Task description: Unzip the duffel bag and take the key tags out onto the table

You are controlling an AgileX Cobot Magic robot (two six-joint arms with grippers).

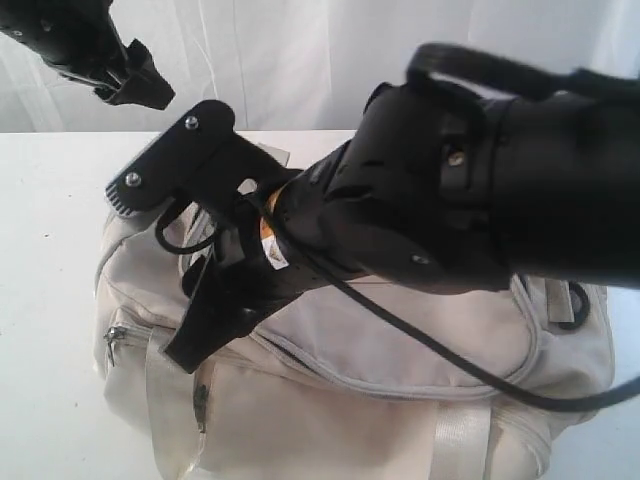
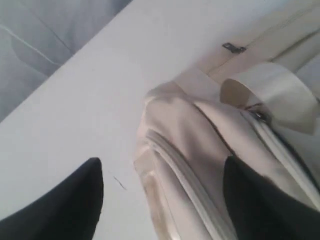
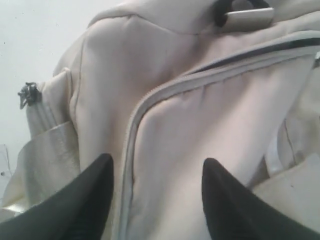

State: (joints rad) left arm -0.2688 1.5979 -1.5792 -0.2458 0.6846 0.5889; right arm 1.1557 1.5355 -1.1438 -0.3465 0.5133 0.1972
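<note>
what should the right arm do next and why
Probably lower the right gripper onto the zipper of the duffel bag: its jaws are open, holding nothing, right above that seam, which looks closed there, and no key tags show yet.

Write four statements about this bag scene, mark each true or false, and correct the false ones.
1. The cream fabric duffel bag lies on the plain white table. True.
2. The bunch of coloured plastic key tags lies on the table. False: no tags show in any view.
3. The right gripper has its jaws apart, holding nothing. True.
4. The left gripper is clamped on the bag. False: it is open, gripping nothing.
</note>
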